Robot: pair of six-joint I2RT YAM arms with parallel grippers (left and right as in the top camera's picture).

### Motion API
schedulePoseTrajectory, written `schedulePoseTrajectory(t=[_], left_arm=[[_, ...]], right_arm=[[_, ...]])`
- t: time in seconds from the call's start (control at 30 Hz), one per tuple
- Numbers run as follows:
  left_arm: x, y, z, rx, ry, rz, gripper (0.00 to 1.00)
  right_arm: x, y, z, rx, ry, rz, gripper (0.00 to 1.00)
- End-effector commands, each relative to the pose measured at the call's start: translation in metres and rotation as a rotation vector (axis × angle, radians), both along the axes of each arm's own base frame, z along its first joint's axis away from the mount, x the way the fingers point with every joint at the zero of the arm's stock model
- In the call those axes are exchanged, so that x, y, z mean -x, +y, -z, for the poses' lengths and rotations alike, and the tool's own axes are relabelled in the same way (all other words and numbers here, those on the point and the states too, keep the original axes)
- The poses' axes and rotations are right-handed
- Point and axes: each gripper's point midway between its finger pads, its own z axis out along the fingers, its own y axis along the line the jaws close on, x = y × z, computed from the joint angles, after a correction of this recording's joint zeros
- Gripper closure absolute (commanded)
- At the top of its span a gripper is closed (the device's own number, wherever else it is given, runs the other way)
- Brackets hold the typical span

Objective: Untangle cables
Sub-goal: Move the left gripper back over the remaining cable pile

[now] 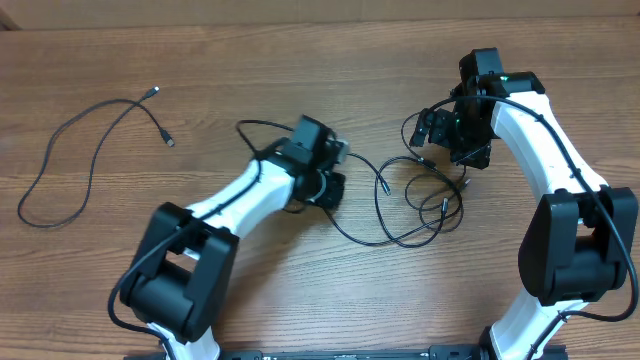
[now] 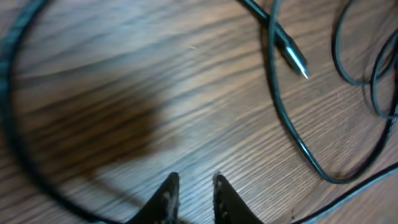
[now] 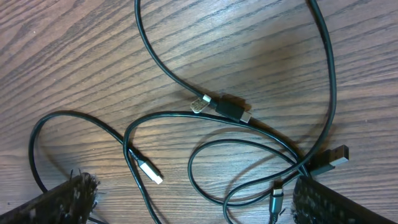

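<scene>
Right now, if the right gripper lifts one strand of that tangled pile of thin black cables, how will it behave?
Probably floppy: the tangled thin black cables lie in loose curved loops, so a lifted strand should sag. Crossed strands would likely drag neighbours along. Small silver plug ends may snag.

Light in the overhead view is bright and even, coming from above; the arms (image 1: 250,190) throw only soft, faint shadows on the table (image 1: 320,60). The left wrist view is dimmer and smeared: the cables (image 2: 280,112) streak, a broad dark shadow sits at 8 o'clock, and the left end effector (image 2: 194,186) at 6 o'clock is out of focus. The right wrist view is crisp, with sharp wood grain, a pale sheen left of centre, and blurred fingers (image 3: 62,202) at 7 and 5 o'clock.
</scene>
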Motion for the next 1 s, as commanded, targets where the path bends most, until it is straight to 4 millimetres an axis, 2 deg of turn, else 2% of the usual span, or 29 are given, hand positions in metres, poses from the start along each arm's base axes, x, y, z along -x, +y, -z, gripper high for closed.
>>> schedulePoseTrajectory(t=[0.0,0.17,0.97], left_arm=[[0.002,0.0022,0.0115,-0.104,-0.046,-0.001,0.78],[0.0048,-0.0048,0.0116,-0.127,-0.075,0.02,0.76],[0.0014,-0.0025,0.0116,-0.14,-0.09,0.011,0.72]], right_arm=[[-0.0025,0.003,-0.0056,-0.01,-0.019,-0.009,0.0],[-0.0025,0.003,-0.0056,-0.01,-0.019,-0.009,0.0],[-0.0025,0.003,-0.0055,-0.009,-0.019,-0.009,0.0]])
